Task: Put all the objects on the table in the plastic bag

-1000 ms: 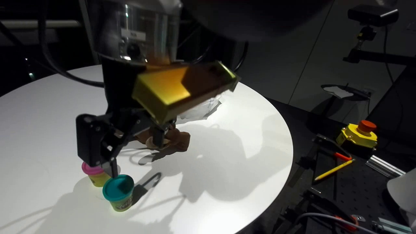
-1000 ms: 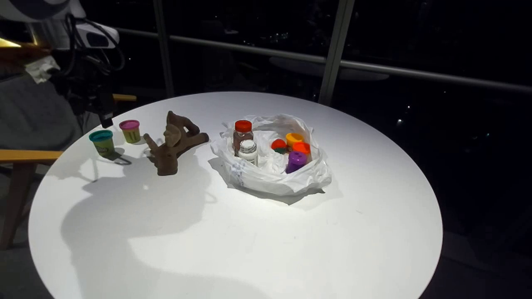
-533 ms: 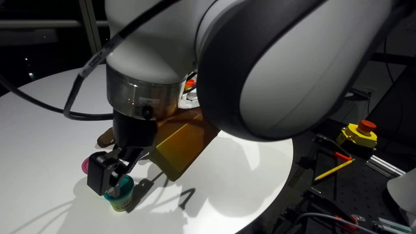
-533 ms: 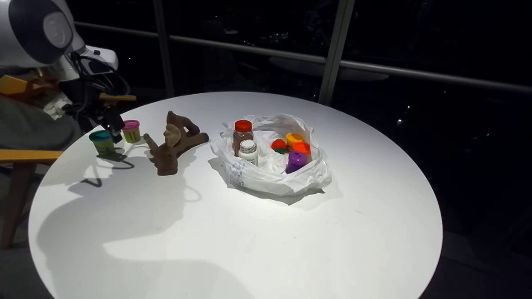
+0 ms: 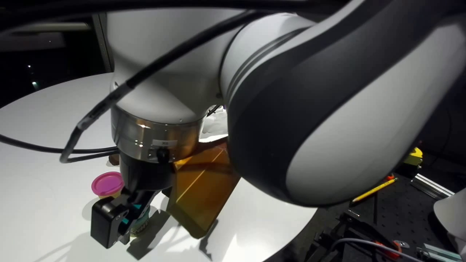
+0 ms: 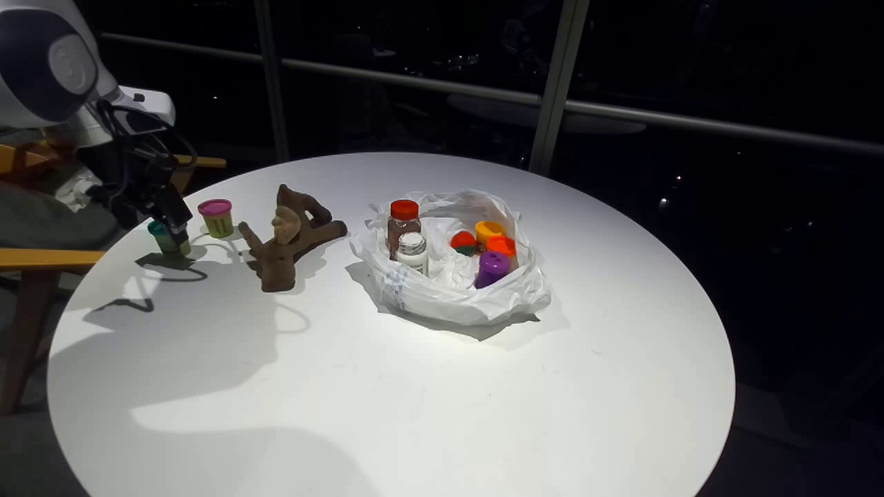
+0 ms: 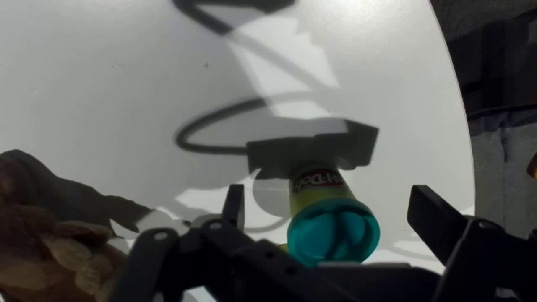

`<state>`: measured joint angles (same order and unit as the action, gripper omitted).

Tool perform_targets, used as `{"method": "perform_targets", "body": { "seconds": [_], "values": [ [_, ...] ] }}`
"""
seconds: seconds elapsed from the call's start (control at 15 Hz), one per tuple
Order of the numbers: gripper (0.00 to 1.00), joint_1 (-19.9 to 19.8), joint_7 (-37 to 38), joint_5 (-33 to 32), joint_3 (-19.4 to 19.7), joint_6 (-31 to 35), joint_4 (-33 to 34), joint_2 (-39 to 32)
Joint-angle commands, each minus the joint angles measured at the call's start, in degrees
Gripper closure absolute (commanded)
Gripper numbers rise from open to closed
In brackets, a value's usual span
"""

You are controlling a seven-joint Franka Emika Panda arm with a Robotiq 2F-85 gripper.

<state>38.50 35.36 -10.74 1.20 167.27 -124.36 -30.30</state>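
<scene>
1. I am holding my empty hand [image 7: 328, 206], spread wide, astride the teal cup [image 7: 329, 214].
2. The plastic bag [image 6: 459, 304] is lying well apart from the teal cup.
3. By closing off-centre, I could tip the teal cup.

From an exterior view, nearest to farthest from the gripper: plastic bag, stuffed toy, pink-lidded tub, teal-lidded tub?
1. Teal-lidded Play-Doh tub: at the open gripper
2. Pink-lidded tub: to its right
3. Brown stuffed toy: further right
4. Plastic bag: farthest right
</scene>
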Motion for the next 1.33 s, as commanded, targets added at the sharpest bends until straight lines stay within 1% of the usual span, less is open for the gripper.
{"method": "perform_targets", "body": {
  "seconds": [0.0,0.27,0.33,0.4,0.53,0.67,0.73,0.87,0.93,1.0,1.13,1.27],
  "values": [
    [0.0,2.36,-0.24,1.21,1.85,2.18,0.51,-0.63],
    [0.0,3.82,0.0,1.48,3.39,3.25,1.82,-2.34],
    [0.02,4.29,-0.01,1.53,3.89,3.37,2.31,-2.86],
    [0.26,4.87,0.07,1.54,4.58,3.99,2.89,-3.61],
    [0.27,6.4,0.2,1.67,6.27,5.02,3.98,-4.76],
    [0.43,7.62,0.03,2.32,7.57,5.39,4.81,-5.48],
    [0.53,8.13,-0.19,2.67,8.1,5.17,4.95,-5.51],
    [0.66,9.48,-0.07,2.98,9.52,4.66,4.86,-5.19],
    [0.73,9.97,0.02,3.31,9.9,3.53,4.25,-4.28],
    [0.77,10.9,0.26,3.37,10.89,2.65,3.92,-3.74],
    [0.77,13.75,1.32,2.94,14.18,0.15,3.38,-2.24],
    [0.77,15.8,2.53,1.67,17.85,-4.66,4.15,-0.08]
  ]
}}
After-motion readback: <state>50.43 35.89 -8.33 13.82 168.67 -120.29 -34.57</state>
